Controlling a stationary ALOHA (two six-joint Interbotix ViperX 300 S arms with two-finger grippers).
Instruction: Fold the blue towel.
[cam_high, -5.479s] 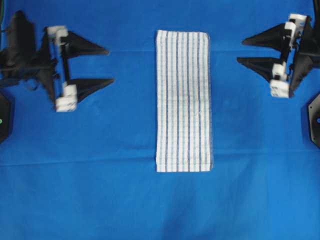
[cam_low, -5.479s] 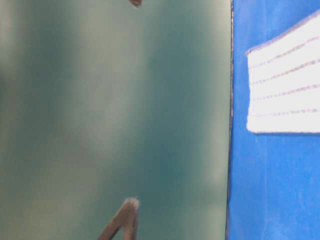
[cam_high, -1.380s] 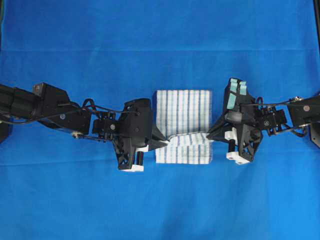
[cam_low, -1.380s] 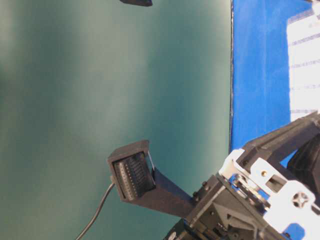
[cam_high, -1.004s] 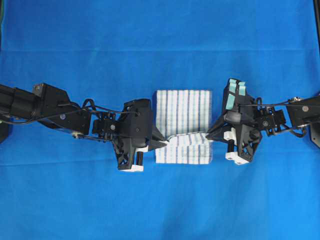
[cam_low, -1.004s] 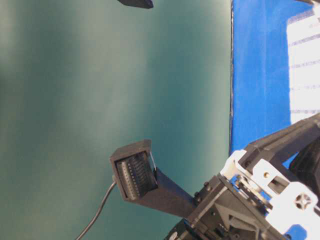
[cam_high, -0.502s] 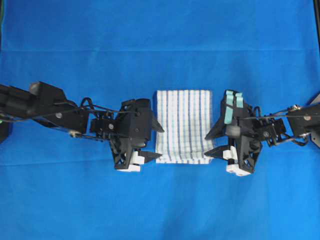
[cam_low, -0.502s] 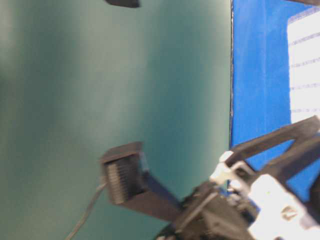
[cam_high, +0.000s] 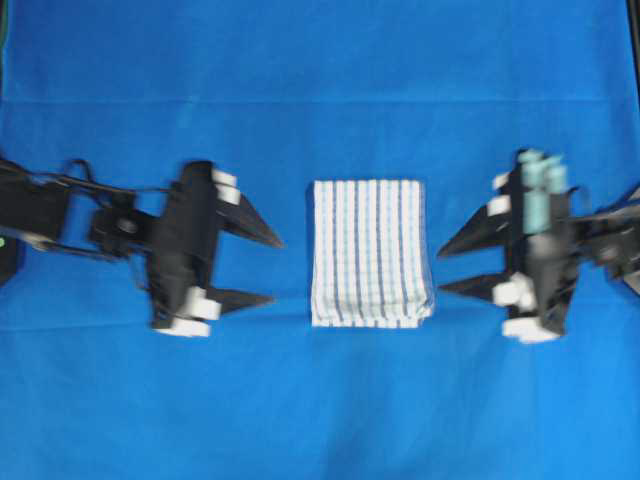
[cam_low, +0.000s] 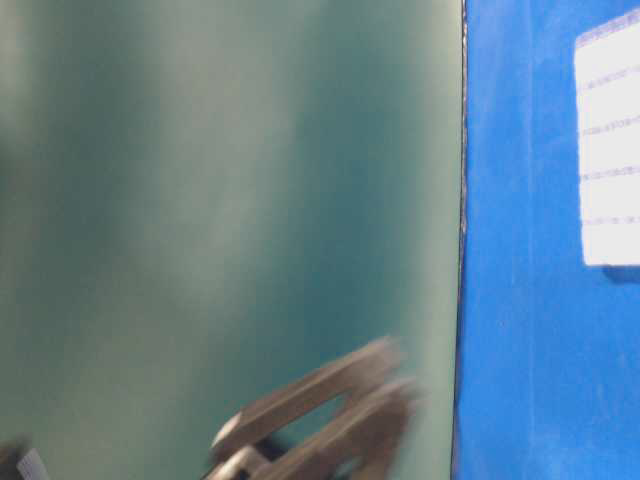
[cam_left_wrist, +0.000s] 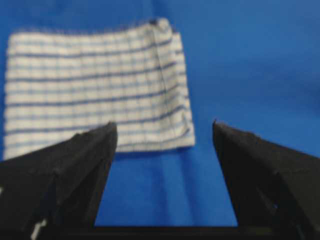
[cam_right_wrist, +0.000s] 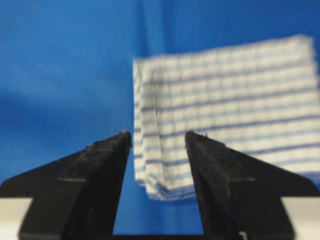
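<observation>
The towel (cam_high: 371, 253) lies folded in the middle of the blue-covered counter (cam_high: 320, 420), nothing on it. The left claw (cam_high: 262, 268) stands wide and empty to its left, the right claw (cam_high: 455, 266) likewise to its right; both apart from it.

Striped towel (cam_low: 610, 150) lies on blue cloth (cam_low: 520, 330); blurred dark arm (cam_low: 320, 415) below.

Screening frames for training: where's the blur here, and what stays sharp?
Overhead: both arms smeared by motion, left gripper and right gripper soft-edged, striped towel fairly crisp. Table-level: dark streaked arm at the bottom, blue tablecloth clear. Both wrist views: towel slightly soft, open jaws sharper.
</observation>
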